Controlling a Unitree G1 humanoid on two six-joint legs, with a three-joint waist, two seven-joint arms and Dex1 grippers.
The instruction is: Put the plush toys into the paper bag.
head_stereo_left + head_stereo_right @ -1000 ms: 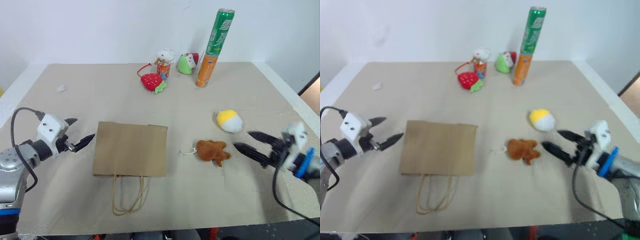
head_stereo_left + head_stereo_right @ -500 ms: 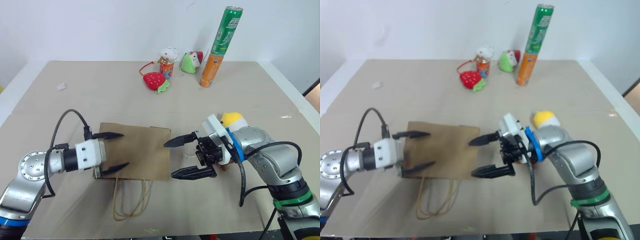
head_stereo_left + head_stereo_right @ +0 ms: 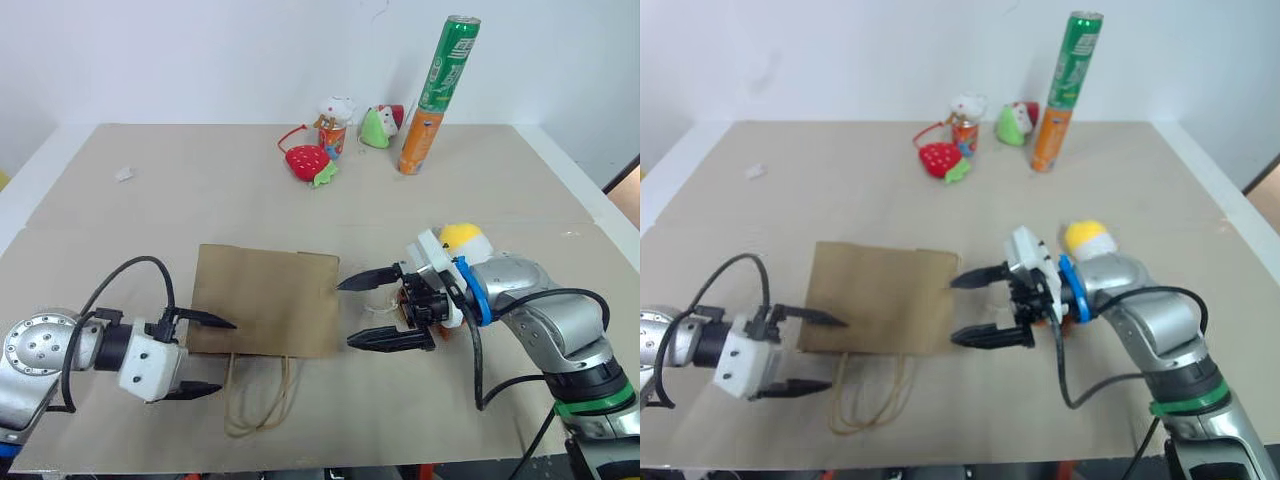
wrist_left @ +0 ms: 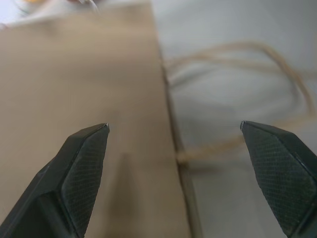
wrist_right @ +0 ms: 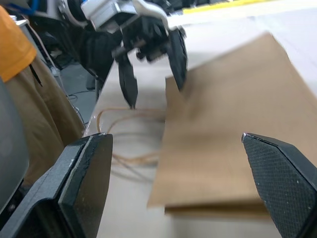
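While flat, paper bag (image 3: pixel 262 301) (mouth closed) holds nothing visible.

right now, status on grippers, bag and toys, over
Left gripper and right gripper open, empty, flanking the paper bag. Bag flat, mouth shut. Egg-shaped plush on the table behind the right gripper. Nothing bagged.

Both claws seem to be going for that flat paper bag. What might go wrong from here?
The paper bag lies flat and closed, so the open left gripper may slide it rather than open it. The open right gripper reaches over the brown plush toy and might knock it. The cord handles could snag a finger.
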